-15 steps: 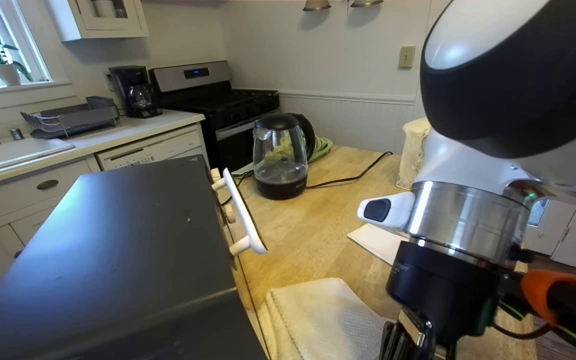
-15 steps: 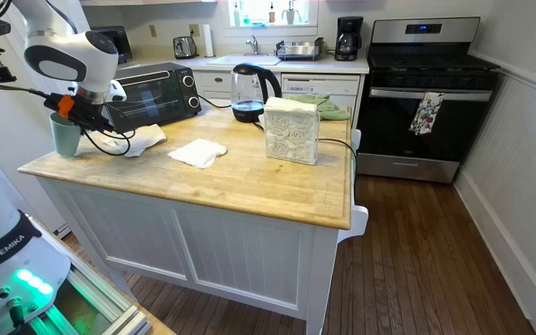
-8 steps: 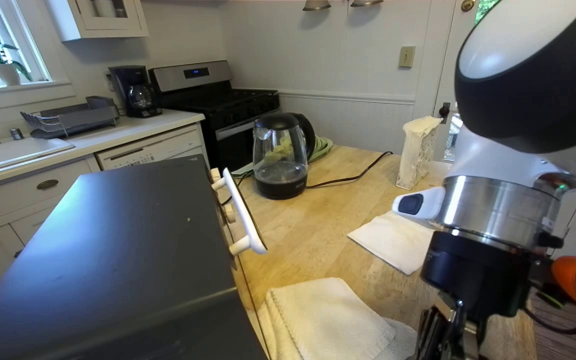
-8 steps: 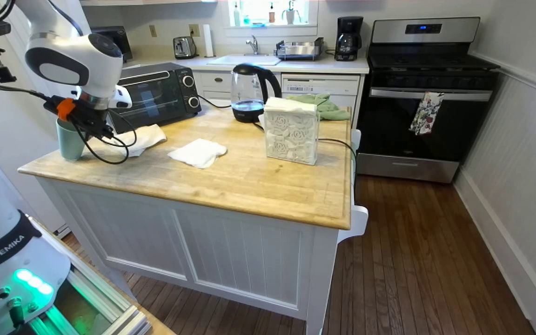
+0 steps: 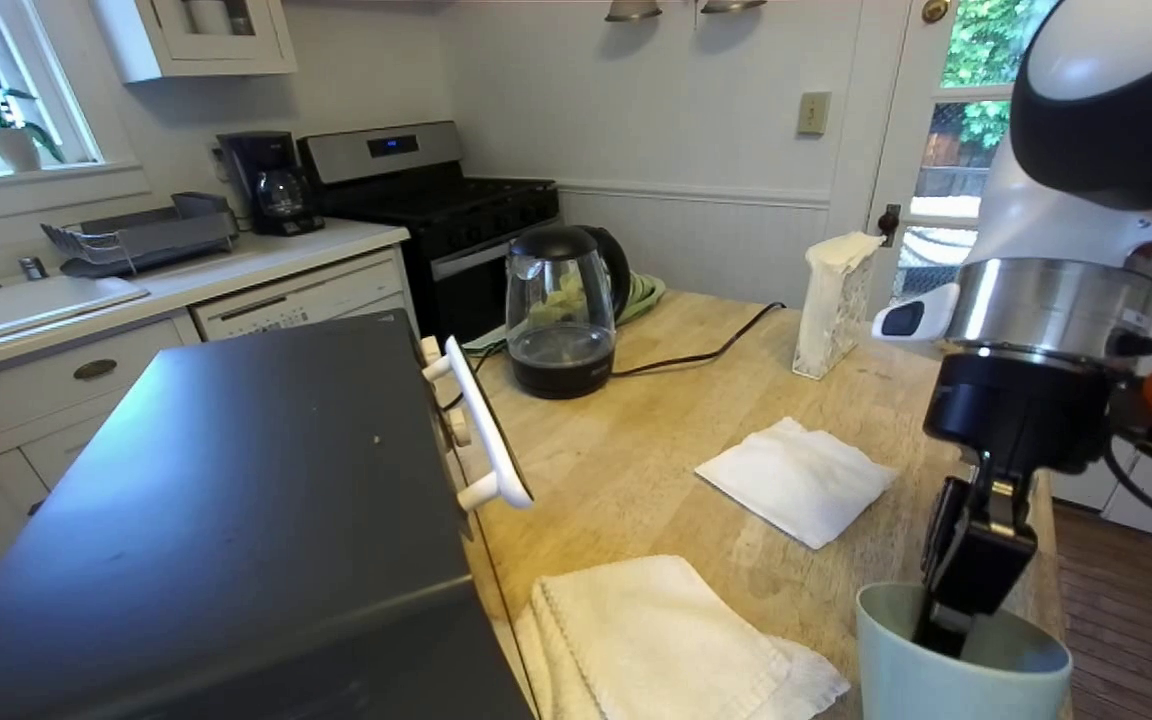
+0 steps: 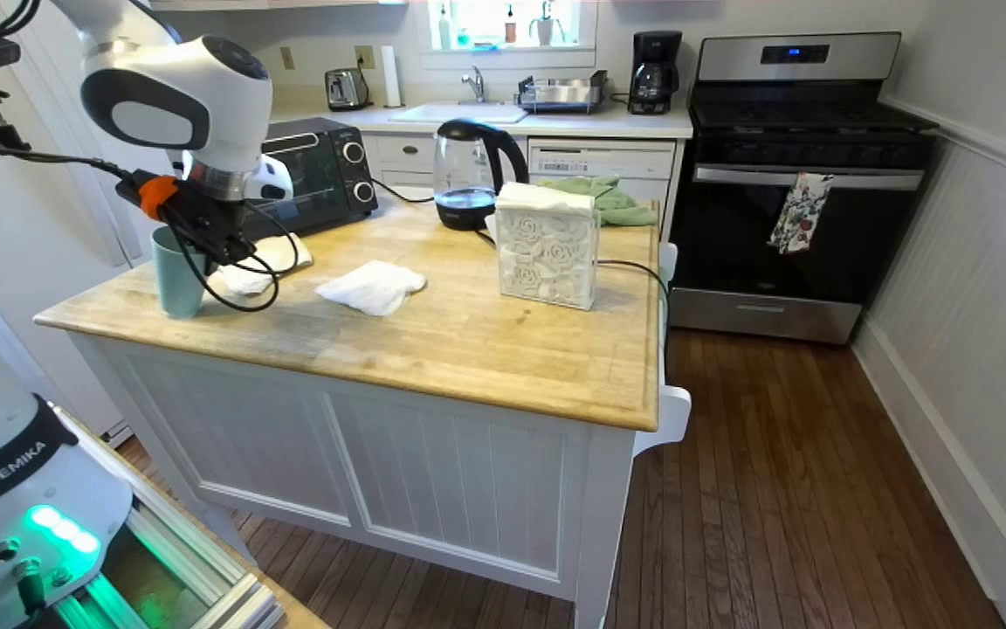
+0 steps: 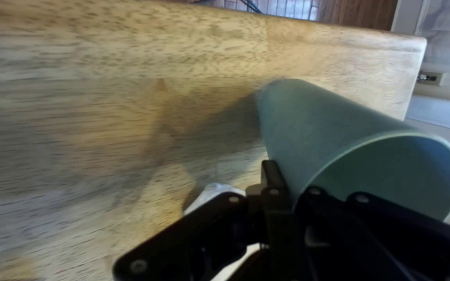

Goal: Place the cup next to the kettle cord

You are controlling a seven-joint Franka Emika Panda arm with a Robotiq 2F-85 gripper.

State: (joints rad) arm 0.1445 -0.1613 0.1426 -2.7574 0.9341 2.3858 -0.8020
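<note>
The pale blue cup (image 5: 966,690) stands upright at the near right corner in an exterior view and at the left end of the table in an exterior view (image 6: 178,284). My gripper (image 5: 946,615) is shut on its wall, one finger inside and one outside, as the wrist view (image 7: 292,195) shows. The cup (image 7: 318,121) looks close over the tabletop; whether it touches is unclear. The thin black kettle cord (image 5: 701,357) runs from the glass kettle (image 5: 561,365) across the table. In an exterior view it emerges (image 6: 630,263) from behind the napkin holder.
A white napkin holder (image 6: 547,253) stands near the cord. A white napkin (image 5: 796,480) and a folded cloth (image 5: 656,640) lie between cup and kettle. The dark toaster oven (image 5: 236,480) borders the table. A green cloth (image 6: 603,196) lies behind the kettle.
My gripper has carried the cup along the table, away from its left end. The cup, earlier out of view in an exterior view, now shows at the lower right there. The kettle has not moved.
</note>
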